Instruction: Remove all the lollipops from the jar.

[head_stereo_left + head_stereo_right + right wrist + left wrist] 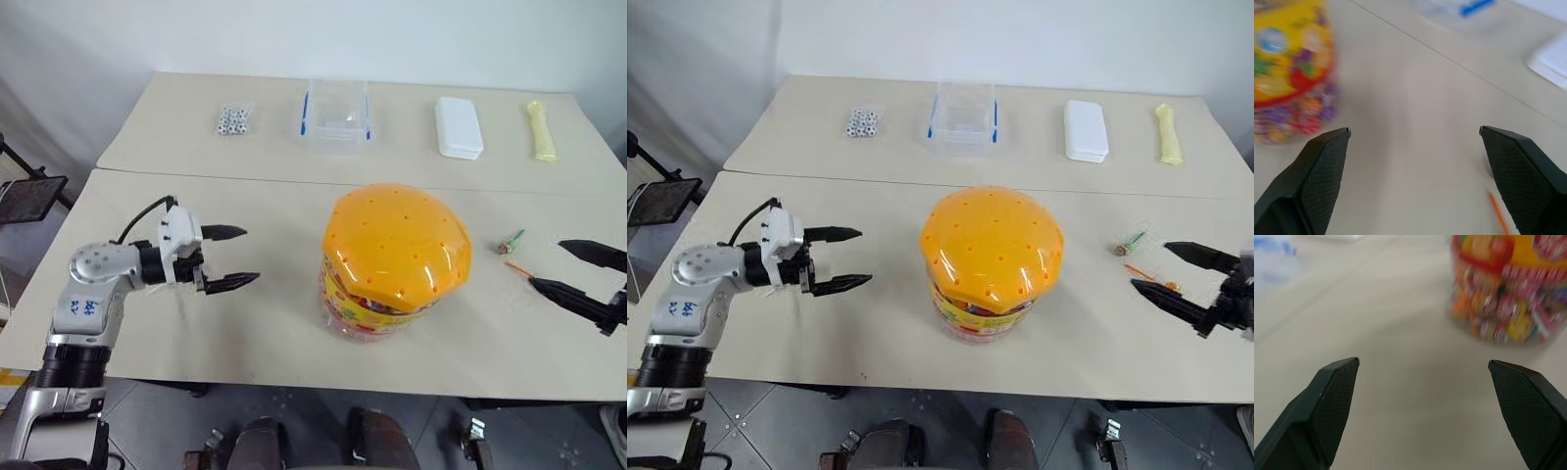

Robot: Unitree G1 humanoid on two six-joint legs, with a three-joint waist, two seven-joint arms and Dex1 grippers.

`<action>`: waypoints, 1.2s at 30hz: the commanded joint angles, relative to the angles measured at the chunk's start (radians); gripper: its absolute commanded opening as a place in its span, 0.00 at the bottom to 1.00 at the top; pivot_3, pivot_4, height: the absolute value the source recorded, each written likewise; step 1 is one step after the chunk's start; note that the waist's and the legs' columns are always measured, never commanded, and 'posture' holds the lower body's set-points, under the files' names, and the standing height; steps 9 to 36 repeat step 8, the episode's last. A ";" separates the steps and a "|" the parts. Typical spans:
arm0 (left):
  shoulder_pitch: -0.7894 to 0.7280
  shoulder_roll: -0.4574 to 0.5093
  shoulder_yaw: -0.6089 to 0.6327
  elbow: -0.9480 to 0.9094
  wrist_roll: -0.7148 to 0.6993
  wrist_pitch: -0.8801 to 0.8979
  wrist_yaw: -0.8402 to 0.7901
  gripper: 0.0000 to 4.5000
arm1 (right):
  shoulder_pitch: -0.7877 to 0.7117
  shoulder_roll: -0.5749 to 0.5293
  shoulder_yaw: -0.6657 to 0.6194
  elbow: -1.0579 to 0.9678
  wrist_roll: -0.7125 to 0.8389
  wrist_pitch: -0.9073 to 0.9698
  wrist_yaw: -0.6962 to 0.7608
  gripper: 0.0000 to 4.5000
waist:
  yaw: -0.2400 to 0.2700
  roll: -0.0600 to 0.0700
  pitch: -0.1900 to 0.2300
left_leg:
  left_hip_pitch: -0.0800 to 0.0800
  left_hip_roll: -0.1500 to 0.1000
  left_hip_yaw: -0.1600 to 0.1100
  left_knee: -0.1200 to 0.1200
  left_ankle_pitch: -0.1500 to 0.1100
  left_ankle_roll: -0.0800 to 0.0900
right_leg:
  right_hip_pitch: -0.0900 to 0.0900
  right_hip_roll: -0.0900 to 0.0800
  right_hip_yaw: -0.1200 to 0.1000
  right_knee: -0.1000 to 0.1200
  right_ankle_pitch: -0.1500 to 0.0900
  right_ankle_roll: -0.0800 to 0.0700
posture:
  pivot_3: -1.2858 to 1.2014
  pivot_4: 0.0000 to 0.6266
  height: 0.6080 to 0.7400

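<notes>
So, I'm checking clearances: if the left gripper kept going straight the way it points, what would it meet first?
Probably the jar. The left gripper, fingers open, points across bare table towards it, though it may aim slightly to one side.

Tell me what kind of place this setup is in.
Probably a robot test room or lab, not a home: two plain beige tables pushed together by a bare white wall, with props set out in a row, a small clear box, a white case, and the sweet jar in front.

Blurred jar (1508, 289), lollipop count unclear.
</notes>
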 commanded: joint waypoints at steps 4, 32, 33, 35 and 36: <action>0.181 -0.012 0.060 -0.148 0.046 -0.017 0.157 1.00 | 0.046 0.138 0.155 -0.108 -0.107 -0.246 0.015 0.99 | 0.006 0.000 0.000 | -0.001 -0.001 0.000 0.001 0.000 0.000 | 0.000 -0.001 0.000 0.000 0.000 0.000 | 0.52 0.24 1.00; 0.257 -0.023 0.094 -0.202 0.021 -0.016 0.186 1.00 | 0.074 0.180 0.181 -0.072 -0.140 -0.304 -0.004 0.99 | 0.006 0.000 0.000 | 0.000 -0.001 -0.001 0.002 0.000 0.000 | 0.001 -0.002 0.000 0.001 0.000 0.000 | 0.52 0.24 1.00; 0.257 -0.023 0.094 -0.202 0.021 -0.016 0.186 1.00 | 0.074 0.180 0.181 -0.072 -0.140 -0.304 -0.004 0.99 | 0.006 0.000 0.000 | 0.000 -0.001 -0.001 0.002 0.000 0.000 | 0.001 -0.002 0.000 0.001 0.000 0.000 | 0.52 0.24 1.00; 0.257 -0.023 0.094 -0.202 0.021 -0.016 0.186 1.00 | 0.074 0.180 0.181 -0.072 -0.140 -0.304 -0.004 0.99 | 0.006 0.000 0.000 | 0.000 -0.001 -0.001 0.002 0.000 0.000 | 0.001 -0.002 0.000 0.001 0.000 0.000 | 0.52 0.24 1.00; 0.257 -0.023 0.094 -0.202 0.021 -0.016 0.186 1.00 | 0.074 0.180 0.181 -0.072 -0.140 -0.304 -0.004 0.99 | 0.006 0.000 0.000 | 0.000 -0.001 -0.001 0.002 0.000 0.000 | 0.001 -0.002 0.000 0.001 0.000 0.000 | 0.52 0.24 1.00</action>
